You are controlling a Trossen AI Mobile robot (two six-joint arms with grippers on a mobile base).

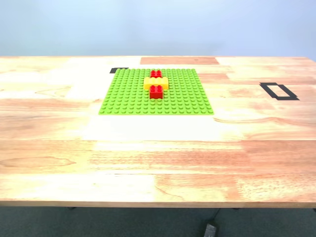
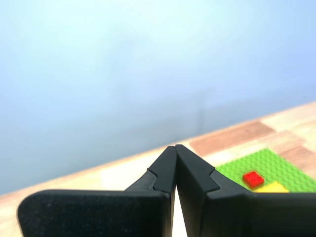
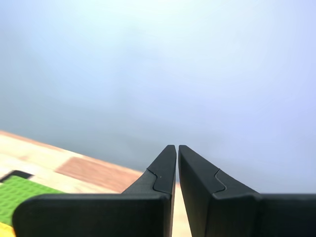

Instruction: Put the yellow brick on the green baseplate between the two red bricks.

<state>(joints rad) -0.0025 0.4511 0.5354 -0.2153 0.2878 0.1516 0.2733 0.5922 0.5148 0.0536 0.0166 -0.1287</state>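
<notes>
- Looking at the plate [image 1: 156, 94] from the exterior view, the job seems pretty much done: the yellow brick [image 1: 156, 82] sits on the studs with one red brick [image 1: 156, 74] touching its far side and the other red brick [image 1: 156, 92] touching its near side.
- All three line up front to back near the plate's far-middle area, and the yellow one looks flat, not tilted.
- Can't tell from here if it's pressed fully down onto the studs, too small to judge.
- My first gripper [image 2: 175, 148] is up off the table [image 1: 158, 163], jaws together, holding nothing; the plate shows low behind it.
- My second gripper [image 3: 177, 147] is the same: jaws together, empty, clear of the plate.
- Nothing obvious left except maybe parking the arms.
</notes>
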